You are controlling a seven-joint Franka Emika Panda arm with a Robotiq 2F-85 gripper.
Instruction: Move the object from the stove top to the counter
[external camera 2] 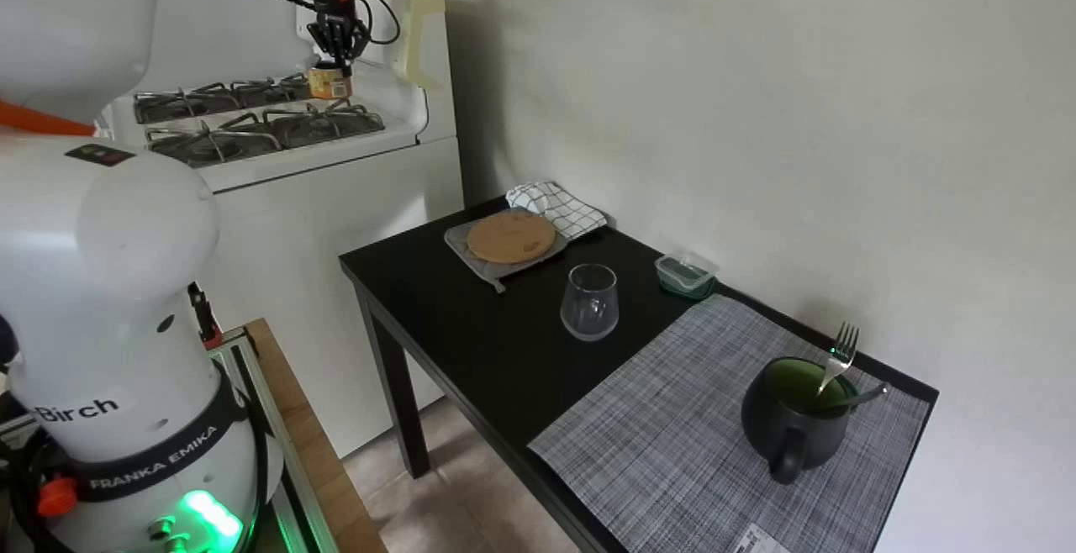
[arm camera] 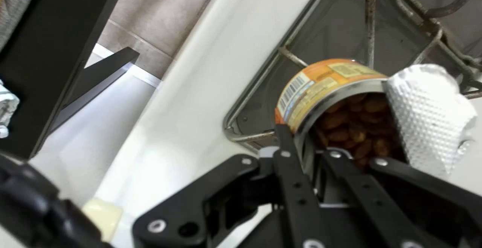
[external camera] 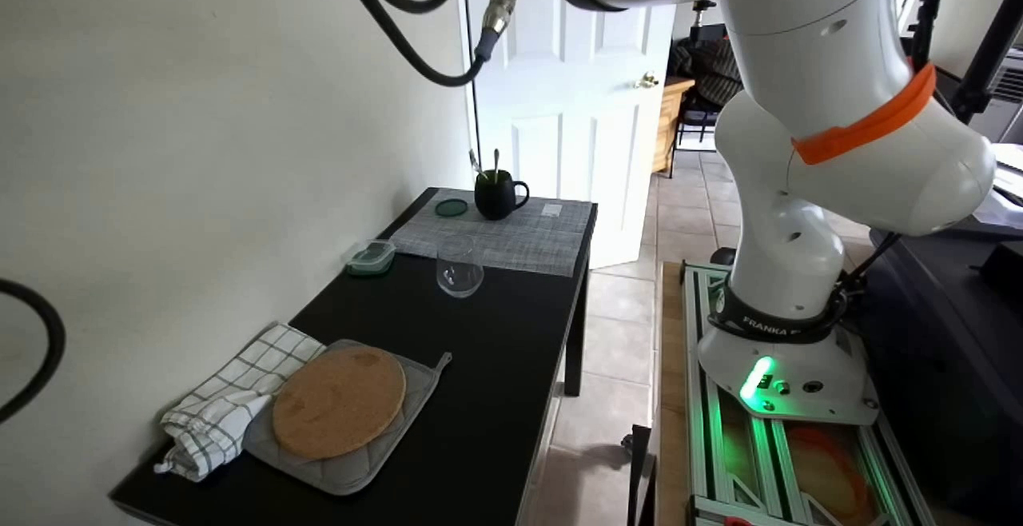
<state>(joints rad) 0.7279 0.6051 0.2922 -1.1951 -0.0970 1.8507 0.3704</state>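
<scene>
The opened can (arm camera: 320, 80) is being pinched by its wall in the gripper (arm camera: 307, 141), presumably so no nut-like contents (arm camera: 356, 118) are being spilled. In an exterior view it is being held at the right end of the stove top (external camera 2: 286, 156), contact with the grates (arm camera: 371, 18) being unclear.

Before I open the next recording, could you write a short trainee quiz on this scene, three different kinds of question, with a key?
1. Multiple choice: which part of the orange-labelled round can lies between the fingers of the black two-fingered gripper?
A) its base
B) its wall at the rim
C) its peeled foil lid

2. True or false: the round tan board lies underneath the quilted grey pot holder.

3. Fill in: the can is over a metal grate of the white gas (blank), not yet on the long black table.

Key:
1. B
2. False; it lies on top.
3. stove
</scene>
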